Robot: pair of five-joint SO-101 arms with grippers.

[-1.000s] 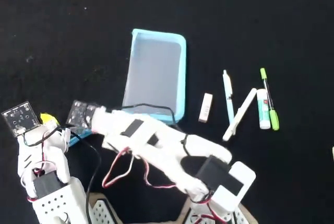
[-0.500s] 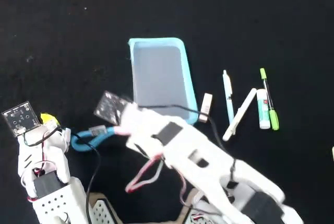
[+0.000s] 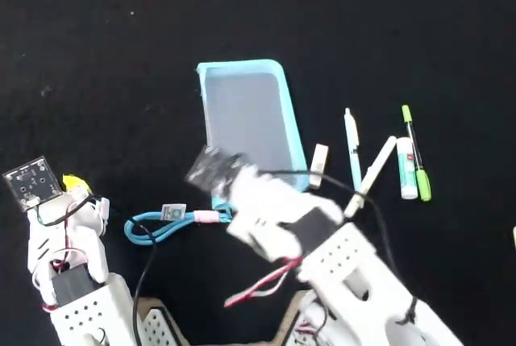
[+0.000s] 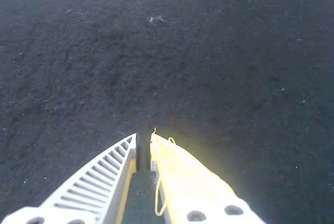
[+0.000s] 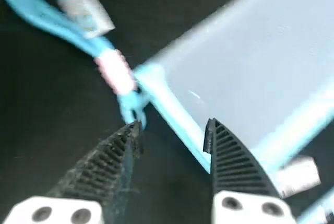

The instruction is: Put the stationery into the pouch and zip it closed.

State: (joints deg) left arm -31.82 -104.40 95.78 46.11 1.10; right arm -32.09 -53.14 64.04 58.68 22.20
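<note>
A light blue pouch (image 3: 246, 116) with a grey face lies flat on the black table, its blue strap (image 3: 157, 227) and pink tab (image 3: 205, 217) trailing off its near corner. My right gripper (image 5: 172, 130) is open over that near corner (image 5: 148, 78), empty, with the strap (image 5: 57, 4) beside it. To the right lie an eraser (image 3: 318, 165), a white-and-blue pen (image 3: 352, 148), a white pen (image 3: 371, 175), a glue stick (image 3: 405, 167) and a green pen (image 3: 415, 151). My left gripper (image 4: 144, 136) is shut over bare table at the near left (image 3: 72, 189).
The black cloth (image 3: 97, 64) covers the whole table. Both arm bases stand at the near edge, with red and black cables (image 3: 258, 285) hanging under the right arm. Bare cloth stretches far and to the left of the pouch.
My right arm swung rightward from the strap end to the pouch's near corner. The pouch turned and slid slightly nearer, and its strap now lies stretched out to the left.
</note>
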